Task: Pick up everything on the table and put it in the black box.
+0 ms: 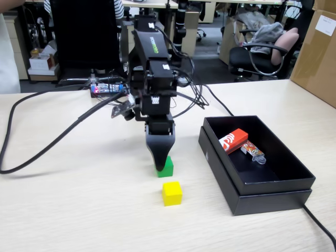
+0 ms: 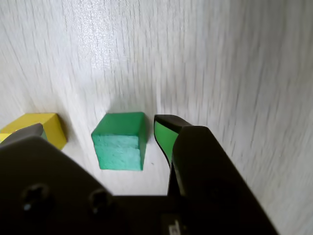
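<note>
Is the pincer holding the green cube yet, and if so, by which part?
Nothing is held. The pincer is open, straddling the green cube on the table, with gaps on both sides.

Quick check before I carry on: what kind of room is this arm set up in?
Probably a shared office or lab. Behind the wood-grain table stand an office chair draped with clothing, more desks, and cardboard boxes at the right of the fixed view.
</note>
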